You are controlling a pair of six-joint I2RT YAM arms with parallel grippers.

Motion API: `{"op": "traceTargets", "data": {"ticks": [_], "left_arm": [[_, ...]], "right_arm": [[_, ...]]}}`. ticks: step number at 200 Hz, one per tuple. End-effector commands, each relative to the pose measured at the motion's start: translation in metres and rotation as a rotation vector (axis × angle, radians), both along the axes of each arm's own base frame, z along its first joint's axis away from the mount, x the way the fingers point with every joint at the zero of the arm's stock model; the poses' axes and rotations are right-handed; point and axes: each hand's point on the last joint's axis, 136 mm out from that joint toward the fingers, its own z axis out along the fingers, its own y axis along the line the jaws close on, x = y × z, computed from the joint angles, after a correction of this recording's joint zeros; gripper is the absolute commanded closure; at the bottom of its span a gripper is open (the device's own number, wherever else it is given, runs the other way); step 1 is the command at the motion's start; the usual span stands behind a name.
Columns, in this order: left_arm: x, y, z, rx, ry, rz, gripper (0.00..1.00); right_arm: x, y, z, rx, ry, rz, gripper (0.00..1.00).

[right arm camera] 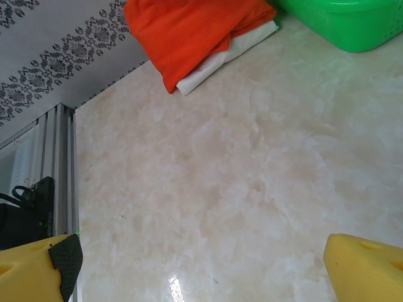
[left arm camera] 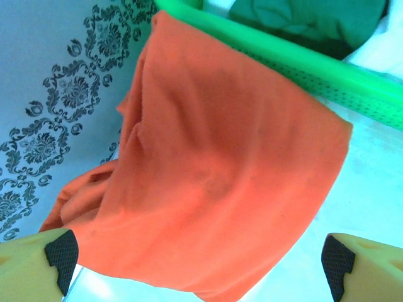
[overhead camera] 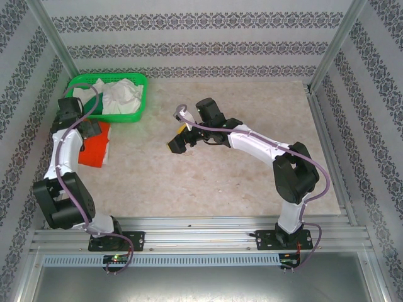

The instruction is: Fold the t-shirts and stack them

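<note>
The orange-red t-shirt [overhead camera: 98,150] lies folded at the table's [overhead camera: 220,182] left edge, just in front of the green mesh basket [overhead camera: 142,94]. In the top view the left arm covers part of it, and the left gripper [overhead camera: 90,129] hangs over its far end.

The left wrist view looks down on the shirt [left arm camera: 214,182]. It is rumpled, and its far corner touches the basket rim [left arm camera: 327,75]. The left gripper [left arm camera: 201,258] stands open, with its 2 yellow fingers [left arm camera: 34,261] wide apart on either side of the cloth and nothing clamped between them. This view also shows a dark green t-shirt [left arm camera: 302,22] inside the basket, beside the patterned wall [left arm camera: 63,94].

From above, the basket holds crumpled white t-shirts [overhead camera: 123,97].

The right wrist view adds a white t-shirt [right arm camera: 223,58] folded under the orange-red one [right arm camera: 195,31], its edge showing along the near side. The top view shows a strip of it too.

The right gripper [overhead camera: 177,143] hovers over bare table mid-field, well apart from the shirts. Its jaws are spread wide and empty [right arm camera: 201,264] above the marbled surface [right arm camera: 220,176].
</note>
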Motion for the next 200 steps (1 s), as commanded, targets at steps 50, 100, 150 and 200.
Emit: {"op": "traceTargets", "data": {"ticks": [50, 100, 150, 200], "left_arm": [[0.022, 0.001, -0.04, -0.071, 0.109, -0.011, 0.0], [0.027, 0.03, -0.065, -0.168, 0.088, 0.091, 0.0], [0.019, 0.036, -0.108, -0.38, 0.086, 0.212, 0.0], [0.022, 0.036, -0.129, -0.596, 0.018, 0.3, 0.0]], "right_arm": [[-0.004, 0.003, -0.002, 0.016, 0.017, 0.025, 0.02], [-0.005, -0.007, -0.007, 0.0, 0.028, 0.004, 0.02], [-0.002, -0.008, -0.01, -0.006, 0.036, 0.001, 0.02], [0.0, -0.009, -0.012, -0.013, 0.043, 0.001, 0.02]]}}
